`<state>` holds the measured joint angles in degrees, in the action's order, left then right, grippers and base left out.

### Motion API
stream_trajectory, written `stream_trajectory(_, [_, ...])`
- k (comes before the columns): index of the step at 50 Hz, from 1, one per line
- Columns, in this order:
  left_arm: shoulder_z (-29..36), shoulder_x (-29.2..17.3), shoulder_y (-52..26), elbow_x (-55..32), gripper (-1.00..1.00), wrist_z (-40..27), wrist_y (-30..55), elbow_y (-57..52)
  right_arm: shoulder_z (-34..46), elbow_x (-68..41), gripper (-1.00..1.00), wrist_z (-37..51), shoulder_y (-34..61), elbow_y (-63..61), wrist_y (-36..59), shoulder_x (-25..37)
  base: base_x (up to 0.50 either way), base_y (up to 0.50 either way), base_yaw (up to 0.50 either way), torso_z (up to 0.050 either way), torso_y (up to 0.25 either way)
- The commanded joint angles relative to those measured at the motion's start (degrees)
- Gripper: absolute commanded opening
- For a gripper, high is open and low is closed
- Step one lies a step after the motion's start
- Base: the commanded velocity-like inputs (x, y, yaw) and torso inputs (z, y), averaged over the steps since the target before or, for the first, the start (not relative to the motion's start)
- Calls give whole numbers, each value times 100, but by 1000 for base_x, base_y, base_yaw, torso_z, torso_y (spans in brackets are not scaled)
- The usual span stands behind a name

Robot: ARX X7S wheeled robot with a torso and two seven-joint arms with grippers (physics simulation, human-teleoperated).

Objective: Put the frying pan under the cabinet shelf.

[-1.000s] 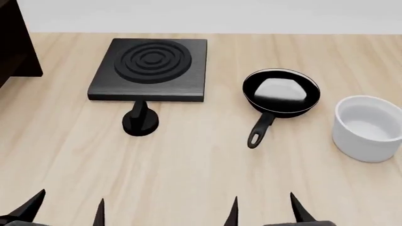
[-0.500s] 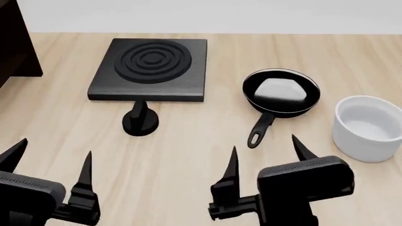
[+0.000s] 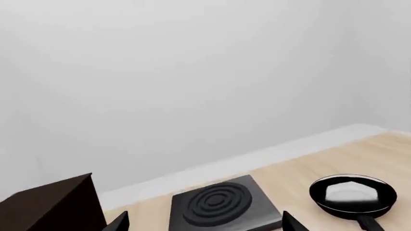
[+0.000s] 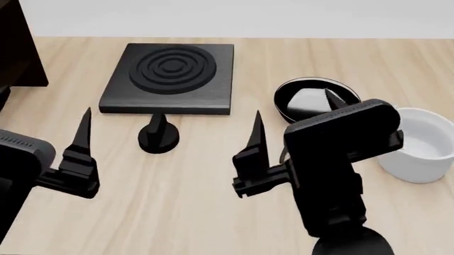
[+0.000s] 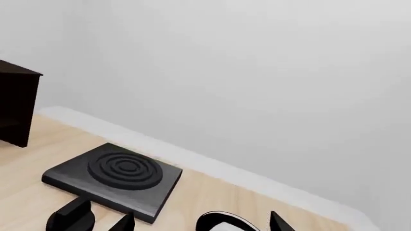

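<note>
Hovering open-jawed, the right gripper (image 4: 292, 118) is needing a square descent onto the frying pan (image 4: 307, 102) handle at 6 o'clock.

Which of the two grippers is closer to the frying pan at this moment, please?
The right. The right gripper hangs just in front of the frying pan, partly hiding it. The left gripper is far over at the table's other side, near the cabinet shelf.

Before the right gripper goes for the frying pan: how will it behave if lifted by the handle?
The frying pan looks rigid, so it probably won't flex. Its long handle juts off one side, so a handle grasp will likely let the bowl end droop. The glossy inside suggests a slick surface; pushing would probably slide and spin it on the wooden table.
</note>
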<state>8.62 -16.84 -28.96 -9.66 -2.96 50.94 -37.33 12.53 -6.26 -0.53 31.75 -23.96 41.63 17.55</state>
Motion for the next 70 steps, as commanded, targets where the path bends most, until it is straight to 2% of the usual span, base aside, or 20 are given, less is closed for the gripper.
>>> stream_trajectory(1, [-70,-95,-751,-192,100,169,643,-29,138,-14,100,-194,728,140,400,113,0,0,0,0,0])
stream_trajectory(21, [-134,-278,-1881,-320,100,360,1125,479,215,95,100,-297,1706,892,409,191,0,0,0,0,0])
stream_trajectory(26, [-96,-328,-2163,-348,100,397,1321,491,294,95,100,-360,1999,827,638,201,0,0,0,0,0])
stream_trajectory(27, [-260,-236,-2229,-475,100,453,1420,524,316,104,100,-350,2058,758,743,191,0,0,0,0,0])
stream_trajectory(35, [-120,-315,-2526,-447,100,466,1527,576,425,124,100,-364,2508,576,1262,169,0,0,0,0,0])
stream_trajectory(37, [-94,-318,-2663,-495,100,502,1661,543,649,175,100,-466,2766,512,1440,231,0,500,0,0,0])
stream_trajectory(70, [-38,-400,-2841,-600,100,481,1946,346,703,121,100,-494,2870,342,1619,302,0,500,0,0,0])
